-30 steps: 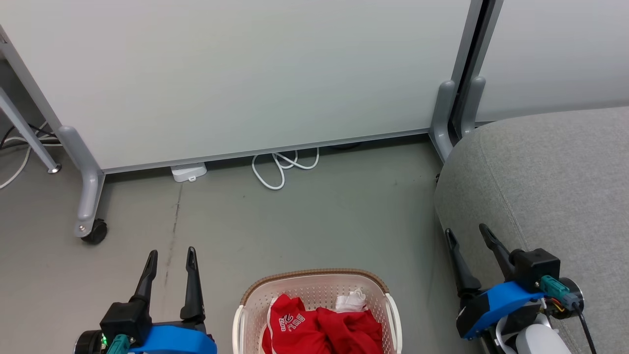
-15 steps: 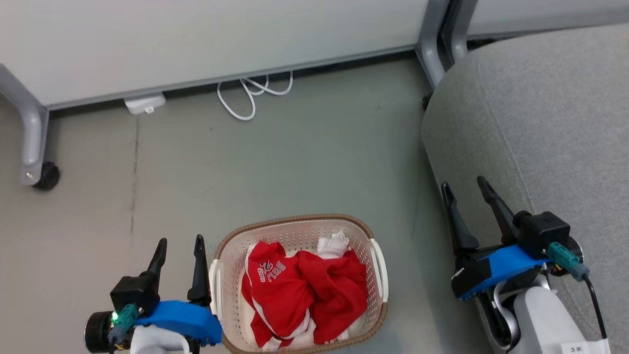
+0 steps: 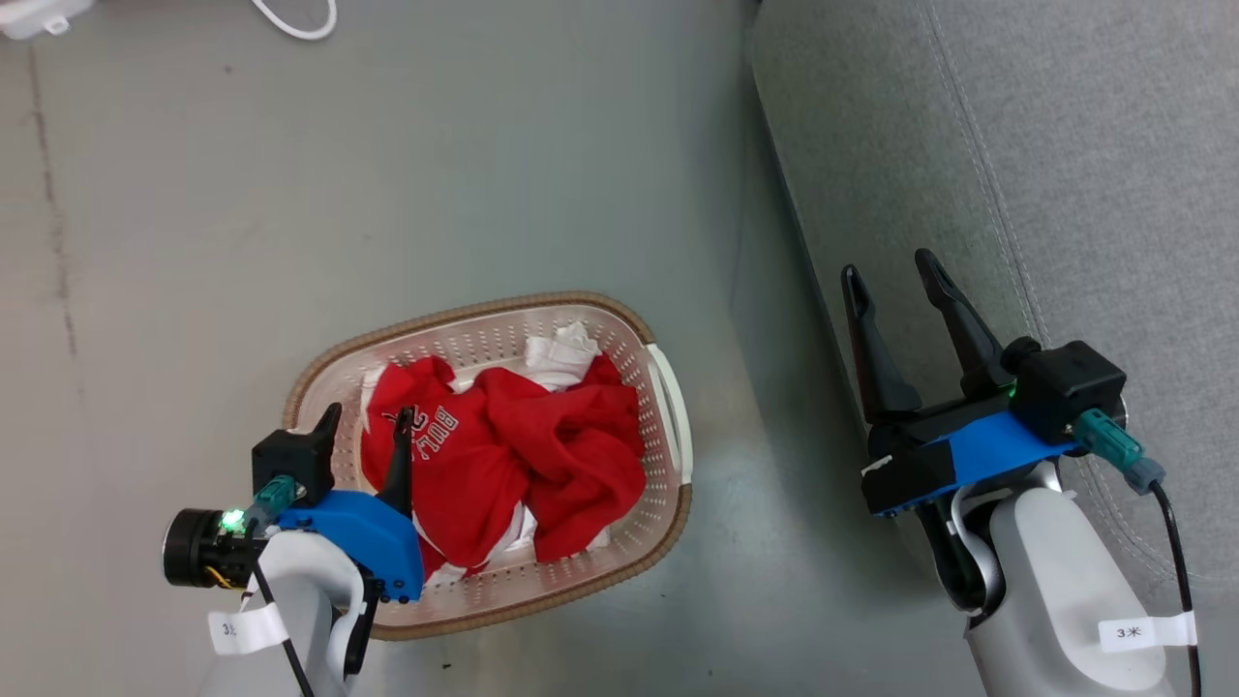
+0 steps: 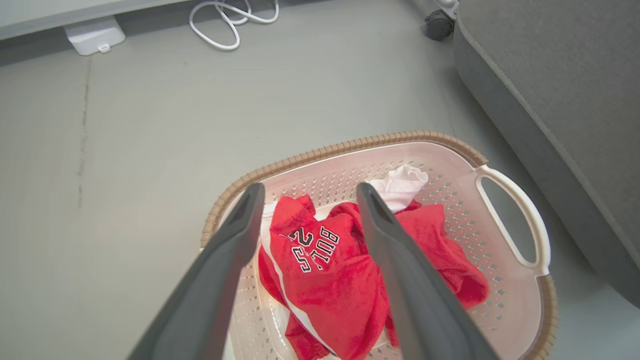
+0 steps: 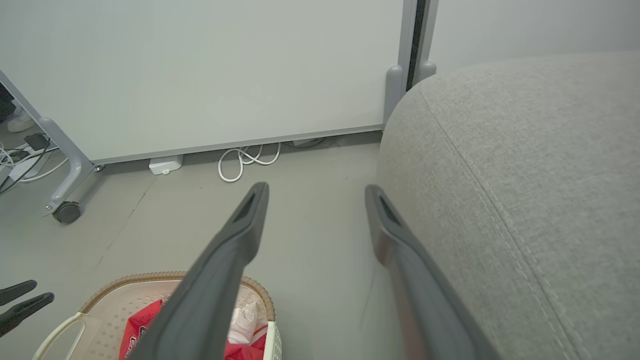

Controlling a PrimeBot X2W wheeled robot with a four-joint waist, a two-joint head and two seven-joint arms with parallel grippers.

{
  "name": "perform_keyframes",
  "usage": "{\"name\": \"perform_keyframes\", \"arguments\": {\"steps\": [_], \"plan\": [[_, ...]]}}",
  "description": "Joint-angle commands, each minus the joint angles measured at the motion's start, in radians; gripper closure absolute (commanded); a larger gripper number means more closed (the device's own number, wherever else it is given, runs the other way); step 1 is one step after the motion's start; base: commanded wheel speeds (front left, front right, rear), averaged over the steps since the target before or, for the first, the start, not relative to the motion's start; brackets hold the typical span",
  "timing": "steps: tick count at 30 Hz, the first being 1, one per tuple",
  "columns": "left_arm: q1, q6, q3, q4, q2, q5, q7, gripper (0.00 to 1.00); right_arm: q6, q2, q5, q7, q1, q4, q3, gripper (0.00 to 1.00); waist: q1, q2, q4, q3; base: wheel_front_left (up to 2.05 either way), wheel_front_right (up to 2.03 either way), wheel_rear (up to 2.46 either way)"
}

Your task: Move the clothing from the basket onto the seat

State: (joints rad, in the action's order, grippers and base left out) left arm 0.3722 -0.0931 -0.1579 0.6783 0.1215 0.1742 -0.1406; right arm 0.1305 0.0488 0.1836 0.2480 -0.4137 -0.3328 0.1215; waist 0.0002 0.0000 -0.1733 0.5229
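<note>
Clothing (image 3: 523, 445) lies heaped in the basket (image 3: 484, 305), none on the sofa (image 3: 1065, 194). Left gripper (image 3: 365, 421), beside the basket a second ago, now hangs over its left edge, fingers apart, empty. Right gripper (image 3: 888, 268) spread, idle by the sofa. Judgement: first grab imminent.

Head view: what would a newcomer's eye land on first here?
The red clothing heaped in the white basket on the floor, lower centre, stands out most against the grey. The left pincer hangs open over the basket's left end. To the right, the big grey seat takes up the upper corner, with the right pincer open beside its edge.
</note>
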Motion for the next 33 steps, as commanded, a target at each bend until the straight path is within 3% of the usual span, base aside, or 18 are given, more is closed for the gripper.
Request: {"name": "perform_keyframes", "arguments": {"steps": [1, 18, 25, 33], "plan": [[0.028, -0.004, -0.009, 0.021, 0.008, -0.008, 0.005, 0.0, 0.0, 0.003, 0.01, 0.006, -0.021, 0.002, 0.004, 0.0, -0.0002, 0.0, -0.061, 0.068, 0.0, 0.0, 0.0], [0.214, -0.033, -0.174, 0.266, 0.095, -0.101, 0.05, 0.0, 0.0, 0.003, 0.078, 0.018, -0.085, 0.038, 0.089, 0.0, -0.0002, 0.0, -0.148, 0.246, 0.0, 0.0, 0.0], [0.277, -0.002, -0.205, 0.323, 0.139, -0.14, 0.056, 0.0, 0.0, 0.003, 0.093, 0.018, -0.095, 0.065, 0.135, 0.0, -0.0002, 0.0, -0.16, 0.295, 0.0, 0.0, 0.0], [0.325, 0.002, -0.23, 0.377, 0.173, -0.159, 0.095, 0.0, 0.0, 0.003, 0.107, 0.019, -0.104, 0.081, 0.151, 0.0, -0.0002, 0.0, -0.169, 0.33, 0.0, 0.0, 0.0]]}}
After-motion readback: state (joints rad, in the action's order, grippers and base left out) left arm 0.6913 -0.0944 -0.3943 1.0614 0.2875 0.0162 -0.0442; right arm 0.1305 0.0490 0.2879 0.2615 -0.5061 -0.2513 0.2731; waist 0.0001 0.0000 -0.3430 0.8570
